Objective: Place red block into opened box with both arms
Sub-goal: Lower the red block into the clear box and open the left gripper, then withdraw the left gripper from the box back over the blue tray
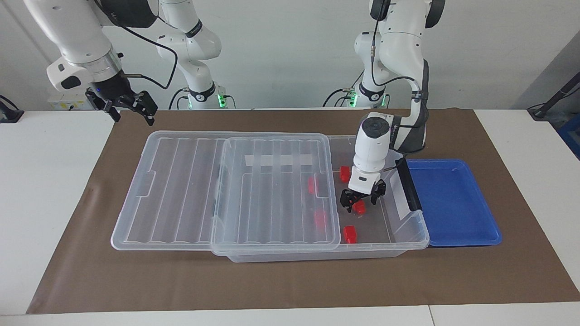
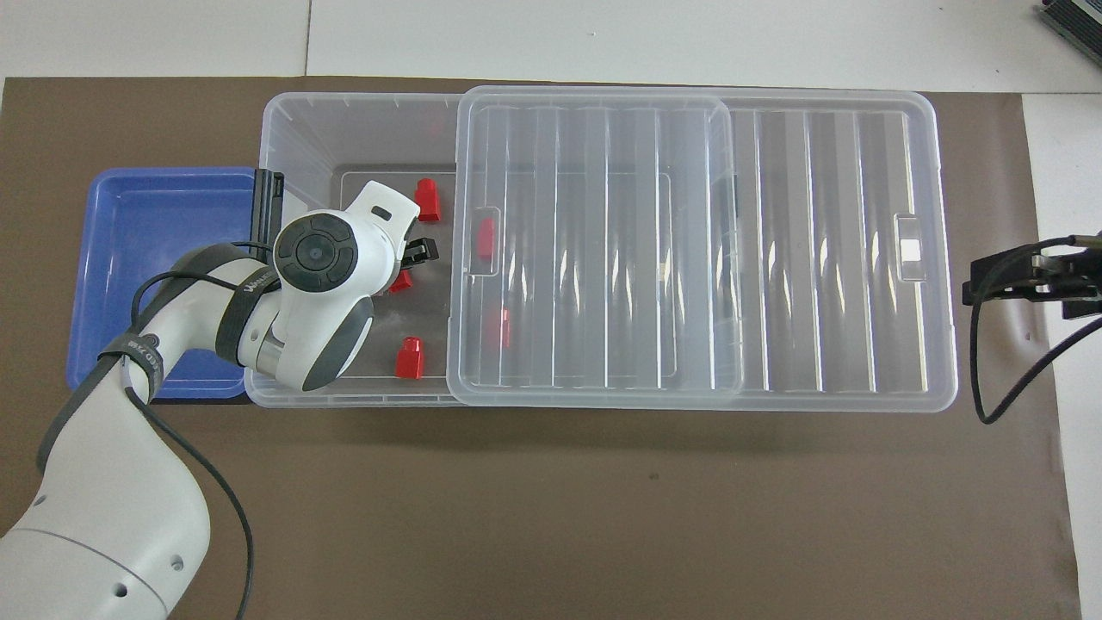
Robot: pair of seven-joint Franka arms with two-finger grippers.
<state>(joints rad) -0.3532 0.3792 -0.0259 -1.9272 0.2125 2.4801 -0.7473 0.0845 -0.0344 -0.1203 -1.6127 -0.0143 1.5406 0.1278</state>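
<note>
The left gripper (image 1: 360, 203) is down inside the open end of the box (image 1: 410, 240), its fingers spread apart with a red block (image 1: 359, 207) lying between them on the box floor. The block looks let go; the fingertips stand to either side of it, and whether one still touches it I cannot tell. From overhead most of the gripper is hidden under the arm's white wrist, with only one black finger (image 2: 422, 251) and a sliver of the block (image 2: 400, 282) showing.

Four more red blocks are in the box. One (image 1: 345, 173) sits nearer the robots than the gripper, one (image 1: 349, 233) lies close to the wall farthest from the robots, and two (image 1: 311, 184) (image 1: 320, 219) show dimly through the lid (image 1: 276, 190). The ribbed lid is slid toward the right arm's end of the table, covering the right arm's half of the box and leaving the left arm's end uncovered. A black handle bar (image 1: 408, 184) runs along that end wall, and a blue tray (image 1: 453, 203) sits just beside it on the brown mat (image 1: 290, 280).

The right gripper (image 1: 131, 106) waits in the air over the mat's corner at the right arm's end, near the robots, its fingers apart and holding nothing.
</note>
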